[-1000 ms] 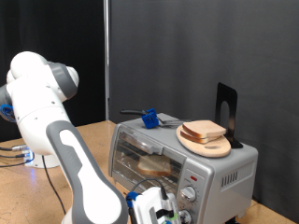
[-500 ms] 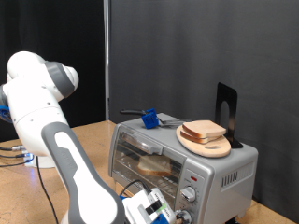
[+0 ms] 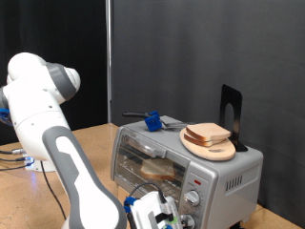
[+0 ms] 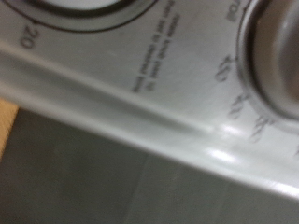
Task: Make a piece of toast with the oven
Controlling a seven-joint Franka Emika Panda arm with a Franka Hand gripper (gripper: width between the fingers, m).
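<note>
3 slices show: 1 piece of toast (image 3: 158, 169) lies on the rack inside the oven (image 3: 225, 171), behind the closed glass door, and the other 2 slices sit on a wooden plate (image 3: 215, 150) on the oven's top. A blue-handled tool (image 3: 152, 121) lies on the top too, toward the exterior view's left, and a black stand (image 3: 230, 114) rises behind the plate. The gripper (image 3: 162, 218) hangs at the exterior view's bottom edge, right at the oven's knobs (image 3: 193, 198); whether its fingers are apart or together cannot be told. The wrist view is filled with blurred silver panel and dial numerals.
</note>
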